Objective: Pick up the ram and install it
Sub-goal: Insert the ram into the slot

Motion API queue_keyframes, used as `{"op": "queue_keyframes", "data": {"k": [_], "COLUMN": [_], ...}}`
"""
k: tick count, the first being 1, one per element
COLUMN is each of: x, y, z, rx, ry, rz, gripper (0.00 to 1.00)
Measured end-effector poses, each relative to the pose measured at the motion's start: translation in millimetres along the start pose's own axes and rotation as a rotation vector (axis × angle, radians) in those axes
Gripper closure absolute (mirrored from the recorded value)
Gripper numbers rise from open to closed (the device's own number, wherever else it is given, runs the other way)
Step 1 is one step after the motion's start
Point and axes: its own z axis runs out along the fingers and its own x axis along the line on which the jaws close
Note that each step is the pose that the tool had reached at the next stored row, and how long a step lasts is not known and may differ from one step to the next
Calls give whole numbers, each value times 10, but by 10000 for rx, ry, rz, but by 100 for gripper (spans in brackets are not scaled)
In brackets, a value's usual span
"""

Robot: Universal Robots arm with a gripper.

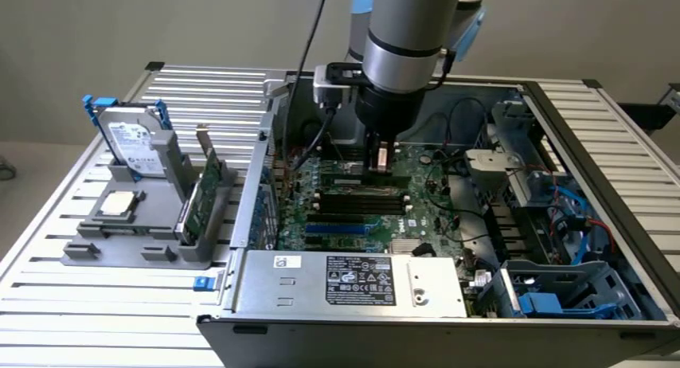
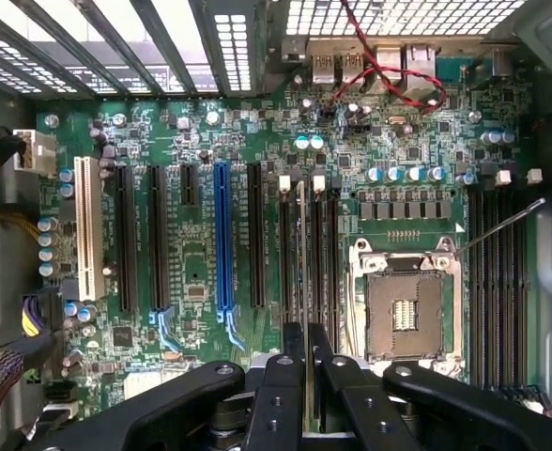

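Wrist view: tool clenched on the ram, held edge-on between its fingers | ram lined up over the black memory slots beside the CPU socket | exterior view: tool low inside the open computer case on the desk

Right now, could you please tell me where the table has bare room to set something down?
The table is bare in front of the grey holder, at the exterior view's lower left, and along the strip beyond the computer case at its right. Inside the case is crowded: the gripper holds the ram over the motherboard, cables nearby.
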Motion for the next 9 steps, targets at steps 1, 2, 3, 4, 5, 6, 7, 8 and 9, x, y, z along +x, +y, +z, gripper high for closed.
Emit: {"op": "queue_keyframes", "data": {"k": [1, 2, 3, 4, 5, 6, 7, 8, 9], "x": [3, 5, 7, 8, 10, 11, 13, 14, 15], "y": [-1, -3, -4, -6, -7, -9, -11, -13, -15], "z": [18, 36, 54, 71, 90, 108, 126, 144, 162], "rx": [0, 1, 1, 1, 2, 2, 2, 3, 3], "ry": [0, -1, -2, -2, -2, -2, -2, -3, -4], "rz": [15, 28, 39, 45, 50, 57, 61, 66, 69], "gripper": [86, 86, 86, 86, 86, 86, 86, 86, 86]}}
